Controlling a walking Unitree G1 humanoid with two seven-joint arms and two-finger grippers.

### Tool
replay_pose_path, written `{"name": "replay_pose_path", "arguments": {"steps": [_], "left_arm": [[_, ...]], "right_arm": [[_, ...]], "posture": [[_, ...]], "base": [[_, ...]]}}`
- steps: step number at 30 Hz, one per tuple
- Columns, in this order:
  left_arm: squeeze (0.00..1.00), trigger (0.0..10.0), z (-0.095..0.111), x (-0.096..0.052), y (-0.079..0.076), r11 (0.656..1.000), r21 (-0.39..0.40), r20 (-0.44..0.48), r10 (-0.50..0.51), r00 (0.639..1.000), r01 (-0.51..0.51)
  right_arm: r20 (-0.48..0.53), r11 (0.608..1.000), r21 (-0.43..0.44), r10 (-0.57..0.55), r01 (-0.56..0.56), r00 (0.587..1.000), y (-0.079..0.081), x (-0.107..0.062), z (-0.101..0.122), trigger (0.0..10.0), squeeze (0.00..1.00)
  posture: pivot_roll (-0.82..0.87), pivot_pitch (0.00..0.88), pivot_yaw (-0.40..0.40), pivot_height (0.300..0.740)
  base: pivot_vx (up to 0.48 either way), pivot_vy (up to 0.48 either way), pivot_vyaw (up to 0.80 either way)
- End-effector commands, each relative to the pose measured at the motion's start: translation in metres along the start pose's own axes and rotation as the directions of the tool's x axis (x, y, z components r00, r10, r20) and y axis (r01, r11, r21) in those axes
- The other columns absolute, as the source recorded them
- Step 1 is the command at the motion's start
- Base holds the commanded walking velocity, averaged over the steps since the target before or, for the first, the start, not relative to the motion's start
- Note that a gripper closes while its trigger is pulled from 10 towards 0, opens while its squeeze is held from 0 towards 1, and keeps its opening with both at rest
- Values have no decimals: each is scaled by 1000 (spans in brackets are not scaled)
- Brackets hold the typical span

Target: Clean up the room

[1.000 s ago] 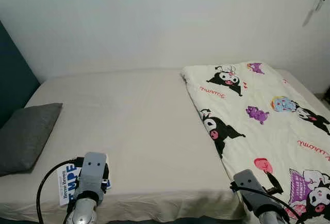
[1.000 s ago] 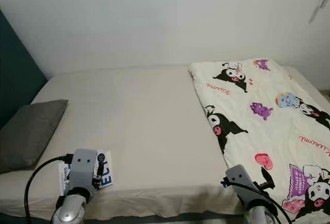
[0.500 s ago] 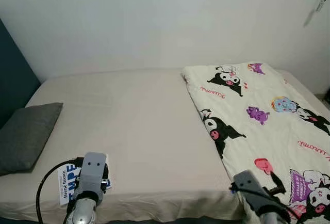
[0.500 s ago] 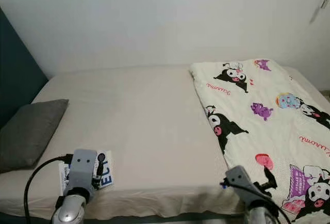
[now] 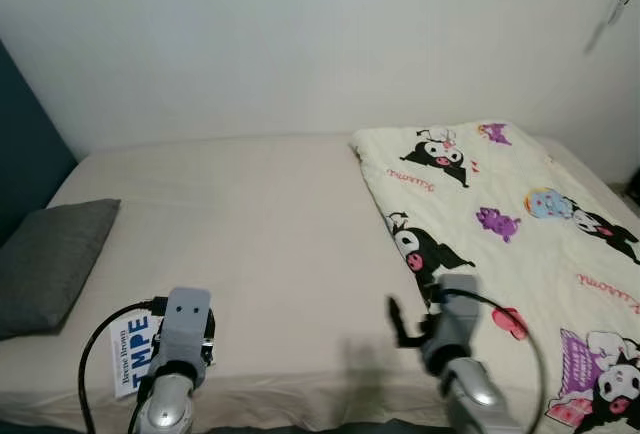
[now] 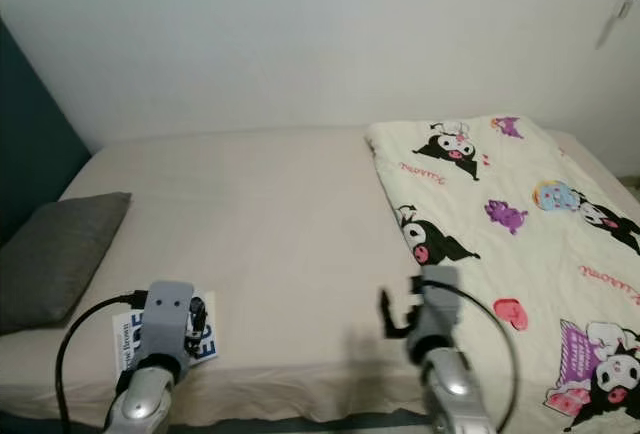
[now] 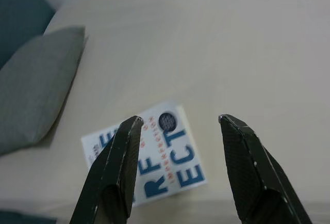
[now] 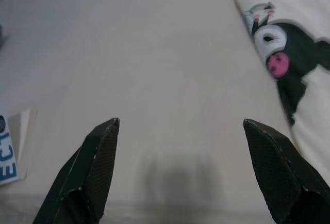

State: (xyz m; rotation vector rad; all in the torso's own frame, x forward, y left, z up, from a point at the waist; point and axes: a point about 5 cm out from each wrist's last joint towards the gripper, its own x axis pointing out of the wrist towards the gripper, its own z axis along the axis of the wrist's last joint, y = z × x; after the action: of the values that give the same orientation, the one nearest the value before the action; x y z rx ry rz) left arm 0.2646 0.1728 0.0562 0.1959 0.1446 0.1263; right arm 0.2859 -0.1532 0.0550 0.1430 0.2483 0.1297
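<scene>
A white book with blue letters (image 7: 154, 157) lies on the beige bed (image 5: 260, 224) close to its near left edge. My left gripper (image 7: 179, 118) hovers high over the book, open, with nothing between its fingers. My right gripper (image 8: 180, 122) is wide open over the bare sheet near the front edge, beside the left border of the cartoon-print blanket (image 5: 510, 234). One of its black fingers (image 5: 394, 317) points left. The corner of the book (image 8: 6, 152) sits off to its side.
A grey pillow (image 5: 50, 264) lies at the bed's left side, past the book. The blanket covers the bed's right half. A white wall (image 5: 320, 44) runs behind the bed, and a dark teal panel (image 5: 25, 144) stands at the left.
My right arm has swung left, from over the blanket's near edge to over the bare sheet, and has turned its fingers leftward. The left arm has barely shifted.
</scene>
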Motion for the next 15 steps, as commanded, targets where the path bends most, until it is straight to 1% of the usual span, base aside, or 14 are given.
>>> {"name": "replay_pose_path", "arguments": {"steps": [1,2,3,4,6,7,8,9,10,14,15], "left_arm": [[0,10000,-8,-2,-3,1000,-9,-33,-3,999,3],[0,10000,-10,-2,-4,1000,-11,-39,-5,999,5],[0,10000,-10,-2,-4,1000,-11,-39,-5,999,5],[0,10000,-12,-3,-5,1000,-15,-47,-7,999,6],[0,10000,-12,-3,-5,1000,-15,-47,-7,999,6],[0,10000,-16,-4,-5,1000,-29,-65,-5,998,3],[0,10000,-20,-5,-5,999,-39,-84,-7,996,4],[0,10000,-20,-5,-5,999,-39,-84,-7,996,4],[0,10000,-24,-7,-7,999,-52,-99,-13,995,8],[0,10000,-29,-9,-9,997,-71,-115,-20,993,11],[0,10000,-30,-9,-9,997,-78,-121,-23,992,13]], "right_arm": [[-48,1000,5,17,-17,999,6,1,-12,10000,0],[-22,1000,10,22,-22,1000,11,2,-11,10000,0],[-22,1000,10,22,-22,1000,11,2,-11,10000,0],[0,1000,4,23,-23,1000,13,3,-10,10000,0],[0,1000,4,23,-23,1000,13,3,-10,10000,0],[0,996,-73,-43,43,999,11,4,-10,10000,0],[-16,995,-96,3,-5,1000,14,7,-10,10000,0],[-16,995,-96,3,-5,1000,14,7,-10,10000,0],[-49,992,-125,16,-22,999,14,9,-10,10000,0],[-58,993,-113,25,-31,998,13,10,-8,10000,0],[-44,993,-115,10,-15,999,12,10,-6,10000,0]], "posture": [[-10,131,25,740],[-8,128,21,740],[-8,128,21,740],[-8,128,19,740],[-8,128,19,740],[-16,126,19,740],[-18,123,17,740],[-18,123,17,740],[-23,122,13,740],[-26,117,13,740],[-27,116,12,740]], "base": [[0,0,0],[0,0,0],[0,0,0],[0,0,0],[0,0,0],[0,0,0],[0,0,0],[0,0,0],[0,0,0],[0,0,0],[0,0,0]]}}
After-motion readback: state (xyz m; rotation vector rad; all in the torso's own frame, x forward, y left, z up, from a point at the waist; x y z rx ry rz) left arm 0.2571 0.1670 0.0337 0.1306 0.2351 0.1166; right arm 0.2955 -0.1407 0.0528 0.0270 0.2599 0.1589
